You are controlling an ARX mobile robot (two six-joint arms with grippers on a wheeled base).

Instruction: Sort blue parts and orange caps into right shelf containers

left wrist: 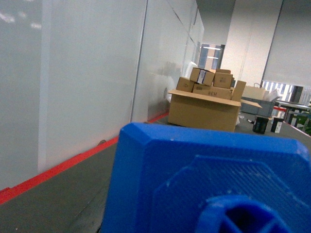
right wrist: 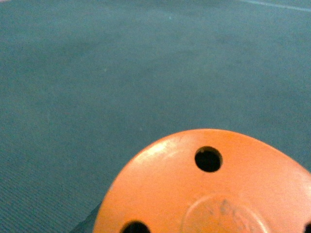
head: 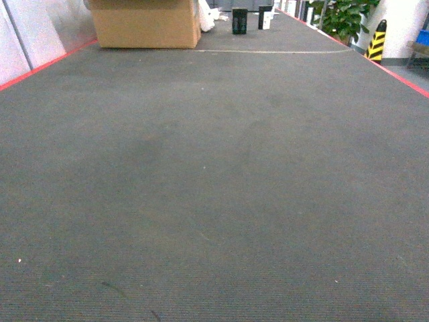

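Head view is filled by a long grey table (head: 214, 201) with red edging; a cardboard box (head: 146, 23) is set at its far left end, two dark containers (head: 240, 20) stand beside it, and a potted plant (head: 343, 17) is seen past the right edge. No arm, gripper or shelf is shown there.

The blue part (left wrist: 204, 184) is seen only by the left wrist camera, filling the lower frame very close to the lens, with a white wall (left wrist: 73, 73) and the same box behind. It is judged to be rigid moulded plastic, light and slightly textured, best gripped across its flat outer edges.

The orange cap (right wrist: 209, 189) is shown only by the right wrist camera, again close to the lens above the table. It appears smooth, hard and light, with small holes in its face; a grip across the rim is judged safest, as slipping seems likely.

Neither gripper's fingers are visible, so whether they are clamped cannot be told.
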